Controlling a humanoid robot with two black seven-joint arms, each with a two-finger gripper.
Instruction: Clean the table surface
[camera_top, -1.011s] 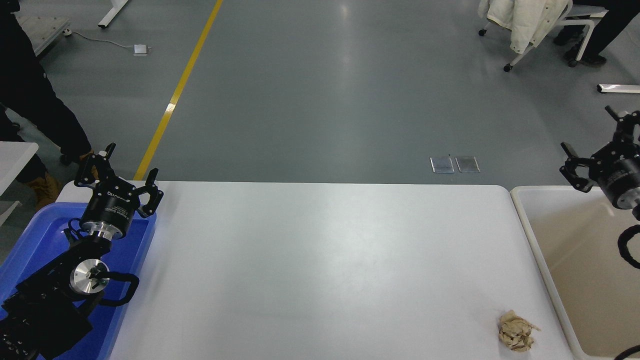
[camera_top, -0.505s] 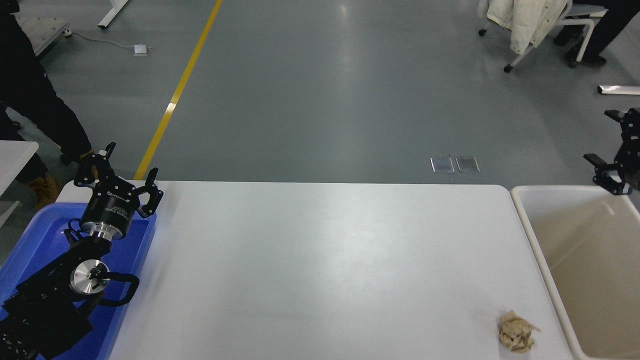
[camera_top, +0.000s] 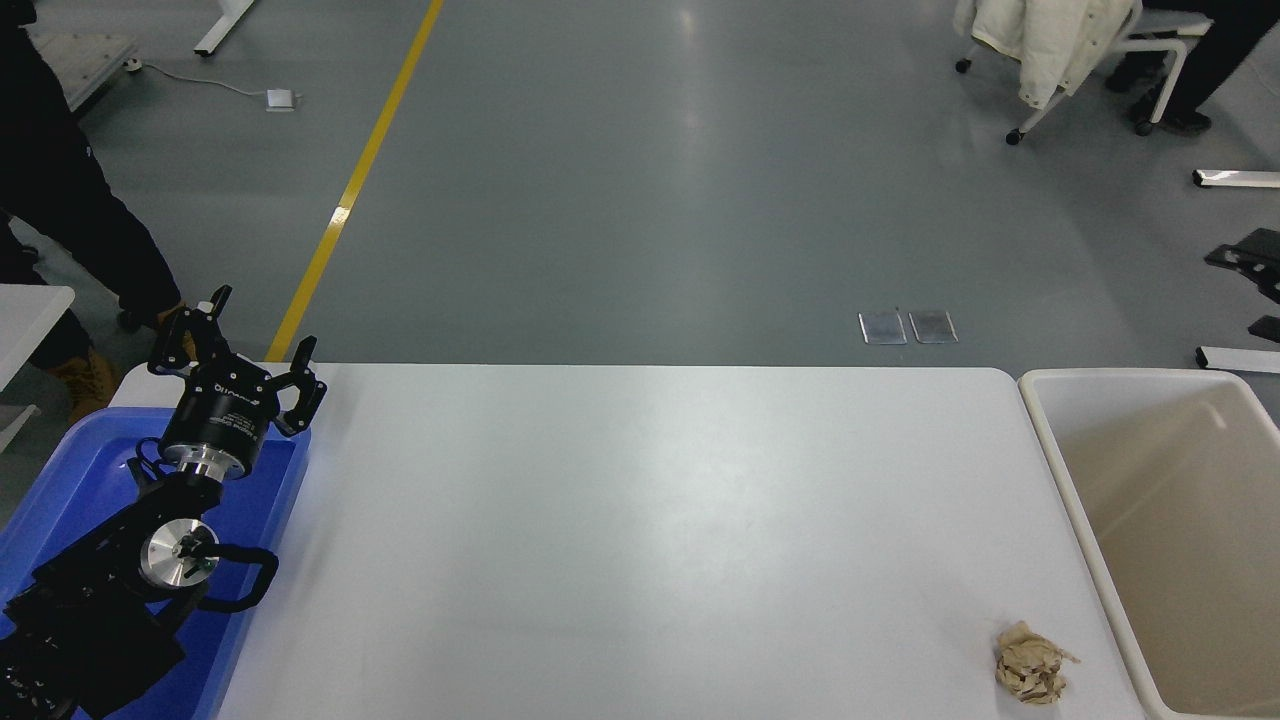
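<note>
The table surface (camera_top: 640, 520) is a wide white top filling the lower part of the head view. A crumpled beige paper wad (camera_top: 1032, 663) lies on it near the front right corner. My left gripper (camera_top: 240, 348) is parked open over the far end of the blue tray at the left, holding nothing. Of my right gripper (camera_top: 1256, 292) only two black fingertips (camera_top: 1240, 254) show at the right edge. They are spread apart, high beyond the bin's far rim and far from the wad.
A cream-coloured bin (camera_top: 1062, 470) stands against the table's right end. A blue tray (camera_top: 60, 480) sits at the left end under my left arm. A person's dark legs (camera_top: 70, 200) stand at the far left, and a chair with a coat (camera_top: 1050, 50) is far right.
My right gripper has pulled away to the right, from above the bin's far corner until only its fingertips remain in view. The left arm and the paper wad have not moved.
</note>
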